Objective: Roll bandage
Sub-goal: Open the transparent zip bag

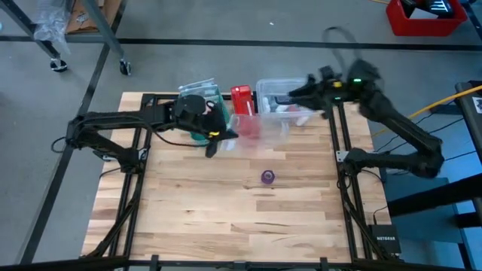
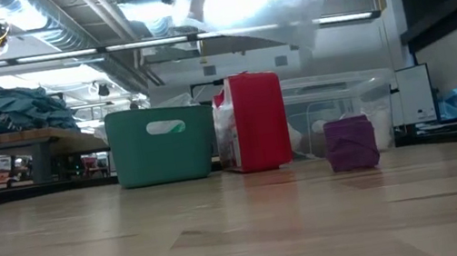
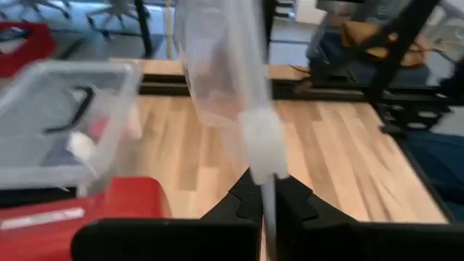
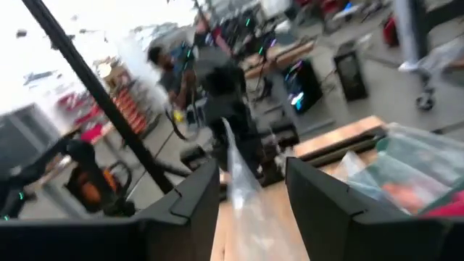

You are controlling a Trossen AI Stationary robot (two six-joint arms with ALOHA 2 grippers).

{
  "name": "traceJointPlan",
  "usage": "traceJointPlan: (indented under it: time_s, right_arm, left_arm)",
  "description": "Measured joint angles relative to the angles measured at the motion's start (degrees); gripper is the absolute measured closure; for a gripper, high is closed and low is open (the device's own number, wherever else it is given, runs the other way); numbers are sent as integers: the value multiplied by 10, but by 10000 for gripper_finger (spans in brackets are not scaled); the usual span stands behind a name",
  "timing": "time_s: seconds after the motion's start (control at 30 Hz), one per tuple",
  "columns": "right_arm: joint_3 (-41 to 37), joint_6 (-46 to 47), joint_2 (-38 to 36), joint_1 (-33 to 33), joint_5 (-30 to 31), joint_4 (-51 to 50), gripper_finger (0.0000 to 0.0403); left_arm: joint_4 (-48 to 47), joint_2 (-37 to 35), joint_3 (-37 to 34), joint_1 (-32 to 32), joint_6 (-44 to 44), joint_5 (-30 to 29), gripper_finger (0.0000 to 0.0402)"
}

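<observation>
The purple bandage (image 1: pixel 267 176) stands as a small coiled roll on the wooden table, right of centre; it also shows in the low view (image 2: pixel 350 143). No gripper touches it. My left gripper (image 1: pixel 215 143) is near the far edge, above the table, and is shut on a clear plastic piece (image 1: pixel 260 126) with a white clip (image 3: pixel 259 145). My right gripper (image 1: pixel 290 96) is at the far right, over the clear box. Its fingers stand apart in its wrist view (image 4: pixel 250 190), with the clear plastic (image 4: pixel 243 185) also in that view. My left gripper pinches a thin edge of the clear plastic piece (image 3: pixel 265 190) between its two fingers, just below the white clip. The piece stands out beyond the fingers, lifted clear of the table. I cannot tell whether my right gripper touches the clear plastic.
A red box (image 1: pixel 241 99), a green bin (image 2: pixel 162 143) and a clear lidless box (image 1: pixel 282 94) stand along the table's far edge. The near half of the table (image 1: pixel 226 226) is bare wood. A red crate (image 1: pixel 422 19) sits on the floor beyond.
</observation>
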Motion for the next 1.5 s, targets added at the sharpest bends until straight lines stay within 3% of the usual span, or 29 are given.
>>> traceJointPlan:
  time_s: [0.3, 0.53, 0.87, 1.2, 1.5]
  right_arm:
    - [8, -20, 189, 120, 1, 258, 240]
    - [44, -26, 256, 162, 20, 250, 240]
    - [44, -113, 280, 237, 48, 242, 240]
    - [44, -191, 286, 286, 183, 243, 240]
    - [44, -201, 288, 287, 188, 242, 255]
  left_arm:
    - [-94, -14, 0, -28, -12, 9, 401]
    - [-123, -14, 0, -42, -19, 9, 401]
    - [-123, -13, 0, -42, -23, 8, 401]
    - [-95, -13, 0, -42, -32, 8, 401]
    - [-88, -13, 0, -42, -28, 8, 401]
